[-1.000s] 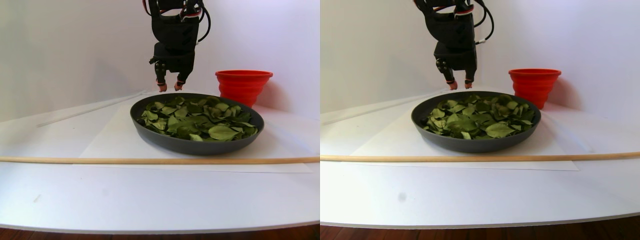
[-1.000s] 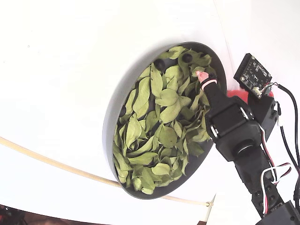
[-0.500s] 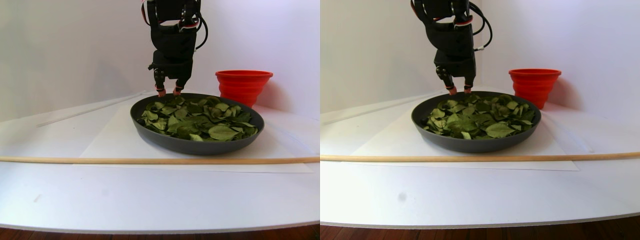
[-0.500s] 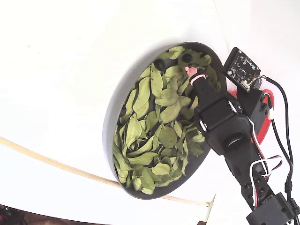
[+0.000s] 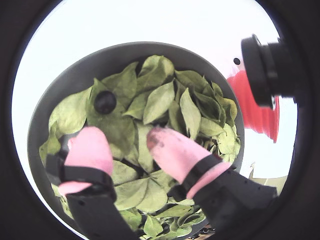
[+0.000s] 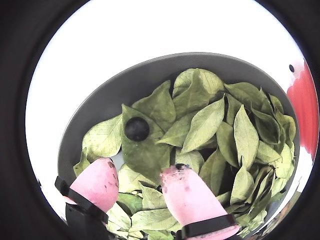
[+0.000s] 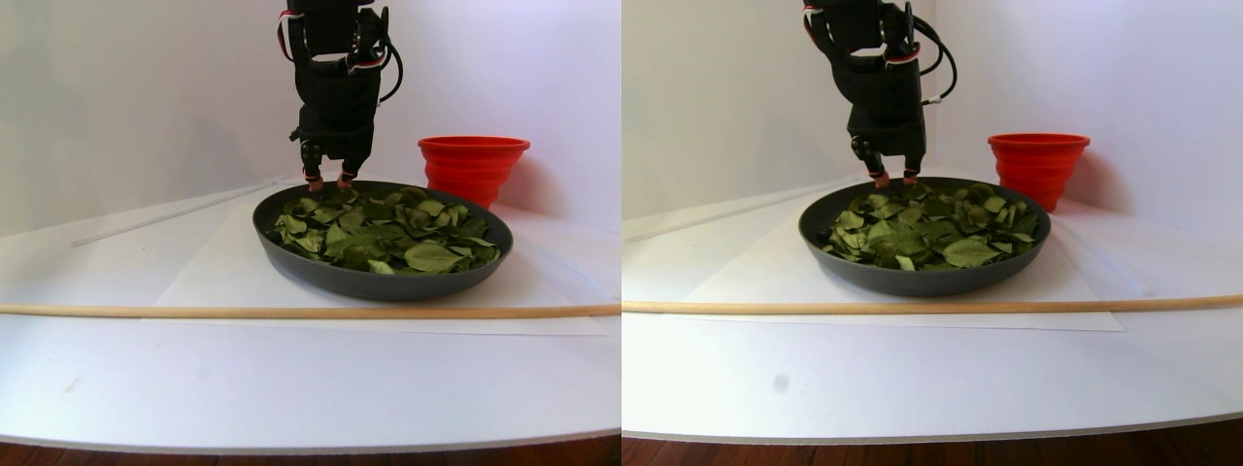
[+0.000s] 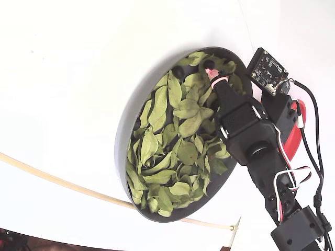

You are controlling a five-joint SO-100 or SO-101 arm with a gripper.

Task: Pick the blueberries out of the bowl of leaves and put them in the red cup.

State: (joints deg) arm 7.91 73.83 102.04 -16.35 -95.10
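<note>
Hovering low over the bowl (image 5: pixel 60 95), the gripper (image 5: pixel 127 145) holds its jaws open and empty, pink fingertips (image 5: pixel 90 147) just above the leaves (image 5: pixel 160 100).

- Blueberry (image 5: pixel 105 101): one visible in both wrist views, resting on a leaf at 11 o'clock from the fingertips, apart from them.
- Leaves: light green, filling the dark grey bowl.
- Red cup (image 7: pixel 473 165): ribbed, upright on the white tabletop (image 7: pixel 291 388), just beyond the bowl at 1 o'clock in the stereo pair view.
- Wooden rod (image 7: pixel 291 312): lying across the tabletop in front of the bowl.
</note>
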